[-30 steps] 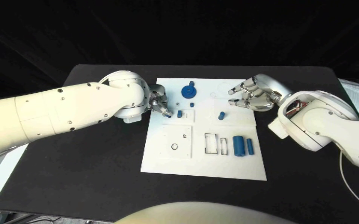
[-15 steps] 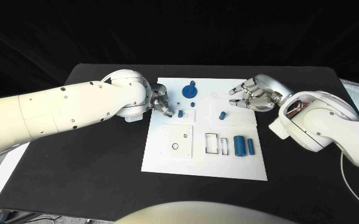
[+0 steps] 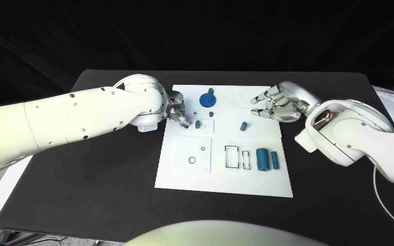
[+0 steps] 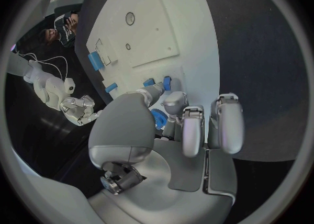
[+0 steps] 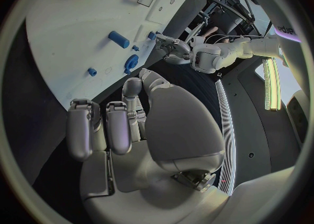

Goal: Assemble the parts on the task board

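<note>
fingertips of the left robot hand (image 3: 175, 114) pinch a small peg (image 3: 197, 124) on the board (image 3: 185, 177), while the right robot hand (image 3: 278, 105) hovers empty, fingers loosely spread, farther off.

Robotics lab: black table (image 3: 98, 200), task board (image 3: 226, 180).

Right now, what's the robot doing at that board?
It is assembling blue parts on the white board. The left hand is at the board's left edge, its fingers right by a small blue peg; whether it grips the peg cannot be told. The right hand hovers over the board's right far corner, holding nothing, fingers apart. A blue gear sits near the far edge, another peg mid-board, and two blue cylinders lie at the right.
</note>
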Available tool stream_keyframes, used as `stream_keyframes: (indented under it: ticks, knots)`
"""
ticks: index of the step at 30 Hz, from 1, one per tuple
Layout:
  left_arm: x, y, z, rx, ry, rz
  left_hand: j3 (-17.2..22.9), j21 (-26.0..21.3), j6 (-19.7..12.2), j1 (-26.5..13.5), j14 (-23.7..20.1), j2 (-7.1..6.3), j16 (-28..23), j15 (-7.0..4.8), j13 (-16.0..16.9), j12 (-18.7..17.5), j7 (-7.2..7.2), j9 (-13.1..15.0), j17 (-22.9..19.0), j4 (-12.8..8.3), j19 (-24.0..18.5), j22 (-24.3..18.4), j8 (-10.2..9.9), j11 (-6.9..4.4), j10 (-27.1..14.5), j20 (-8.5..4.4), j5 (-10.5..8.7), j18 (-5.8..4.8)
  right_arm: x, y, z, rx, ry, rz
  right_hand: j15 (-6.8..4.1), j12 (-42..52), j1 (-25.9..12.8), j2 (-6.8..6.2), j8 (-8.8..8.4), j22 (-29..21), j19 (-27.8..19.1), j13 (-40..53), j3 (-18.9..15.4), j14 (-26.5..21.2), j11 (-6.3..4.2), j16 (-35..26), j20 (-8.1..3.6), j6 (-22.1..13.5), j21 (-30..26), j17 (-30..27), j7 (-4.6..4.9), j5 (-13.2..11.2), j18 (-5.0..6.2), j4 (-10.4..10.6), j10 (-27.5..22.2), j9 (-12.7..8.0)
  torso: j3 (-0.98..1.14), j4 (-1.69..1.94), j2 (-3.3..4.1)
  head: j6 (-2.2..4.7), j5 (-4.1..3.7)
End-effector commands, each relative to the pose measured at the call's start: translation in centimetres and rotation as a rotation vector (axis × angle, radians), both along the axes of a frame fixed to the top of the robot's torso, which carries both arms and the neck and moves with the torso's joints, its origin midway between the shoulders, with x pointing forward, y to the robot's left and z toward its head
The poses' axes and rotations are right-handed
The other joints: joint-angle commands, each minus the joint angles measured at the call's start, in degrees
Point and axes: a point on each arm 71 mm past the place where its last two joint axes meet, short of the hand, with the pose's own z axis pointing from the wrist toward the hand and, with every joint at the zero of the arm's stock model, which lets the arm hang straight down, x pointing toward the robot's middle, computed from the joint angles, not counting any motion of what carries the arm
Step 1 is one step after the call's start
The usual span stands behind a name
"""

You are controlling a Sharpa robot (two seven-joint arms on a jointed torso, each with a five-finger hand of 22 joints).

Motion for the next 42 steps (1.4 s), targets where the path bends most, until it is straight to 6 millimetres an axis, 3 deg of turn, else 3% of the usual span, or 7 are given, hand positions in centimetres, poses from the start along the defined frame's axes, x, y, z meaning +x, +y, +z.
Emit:
stream_keyframes:
  ticks: [1,4,32,37,40,42]
  knots:
    - [-0.52,-0.40,-0.83,0.017,0.059,-0.031,3.8,0.4,1.1,-1.4,6.0,-0.65,0.2,-0.64,0.4,0.3,-1.17,-0.1,15.1,-3.4,1.5,6.3,0.2,-0.14,0.8,-0.48,0.85,-0.35,-0.11,0.13,-0.08,-0.005,0.004,0.014,-0.16,0.0,0.5,0.07,-0.27,0.4,-0.4,0.1,0.1,3.9,-0.04,0.3,0.03,0.3,-0.2,5.0,-0.01,0.2,0.81,0.4,-0.4,0.1,0.00,0.02,0.03,-0.02,-0.06]
    - [-0.42,-0.39,-0.82,0.014,0.054,-0.025,3.9,0.6,1.4,-2.3,6.0,-0.93,0.2,-0.75,0.6,0.5,-1.28,-0.2,15.1,-3.2,1.6,6.5,0.2,-0.22,1.0,-0.59,1.06,-0.40,-0.12,0.12,-0.08,-0.006,0.004,0.013,-0.20,-0.1,0.5,-0.01,-0.28,0.3,-0.4,0.0,0.1,2.0,-0.05,-6.8,0.02,0.3,-0.3,-2.8,-0.02,0.4,0.82,0.5,-0.5,0.1,-0.02,0.01,0.03,0.02,-0.09]
    - [0.06,-0.68,-0.86,0.034,0.032,-0.019,1.8,1.6,3.3,-8.3,6.0,-2.01,0.2,-1.35,1.7,1.2,-1.93,-0.4,15.1,-1.7,2.4,7.8,0.6,-0.79,2.3,-1.20,1.75,-0.75,-0.31,0.44,-0.11,-0.004,0.008,0.026,-0.21,-0.2,0.5,-0.01,-0.29,0.2,-0.5,-0.1,0.1,1.8,-0.05,-7.3,0.02,0.3,-0.3,-3.3,-0.02,0.4,0.85,0.5,-0.5,0.1,-0.04,0.10,0.02,-0.12,-0.50]
    - [0.16,-0.54,-0.86,0.033,0.029,-0.011,-0.9,1.5,3.8,-11.9,6.0,-2.65,0.2,-1.24,1.5,1.0,-1.73,-0.6,15.1,0.3,2.4,7.8,0.6,-0.61,2.3,-1.16,1.47,-0.73,-0.31,0.46,-0.10,-0.003,0.007,0.026,-0.21,-0.3,0.5,0.02,-0.31,0.1,-0.6,-0.2,0.1,1.8,-0.05,-7.4,0.01,0.3,-0.4,-3.4,-0.02,0.4,0.87,0.6,-0.6,0.1,-0.04,0.07,0.01,-0.13,-0.46]
    - [0.23,-0.40,-0.85,0.027,0.026,-0.002,-5.3,1.3,4.3,-15.0,6.0,-3.81,0.2,-1.16,0.7,0.4,-1.68,-0.6,15.1,2.2,2.3,7.7,0.8,-0.55,1.9,-1.07,1.28,-0.70,-0.32,0.47,-0.09,-0.002,0.006,0.026,-0.21,-0.3,0.5,0.02,-0.31,0.1,-0.6,-0.2,0.1,1.8,-0.05,-7.4,0.01,0.3,-0.4,-3.4,-0.02,0.4,0.87,0.6,-0.6,0.1,-0.06,0.05,0.00,-0.15,-0.49]
    - [0.27,-0.27,-0.83,0.023,0.023,0.005,-8.1,1.2,4.3,-15.6,6.0,-3.78,0.2,-1.24,0.6,0.2,-1.84,-0.6,15.1,3.0,2.3,7.6,0.8,-0.62,1.9,-1.15,1.36,-0.68,-0.31,0.46,-0.09,-0.002,0.006,0.026,-0.21,-0.3,0.5,0.02,-0.31,0.1,-0.6,-0.2,0.1,1.8,-0.05,-7.4,0.01,0.3,-0.4,-3.4,-0.02,0.4,0.87,0.6,-0.6,0.1,-0.07,0.07,0.01,-0.13,-0.56]
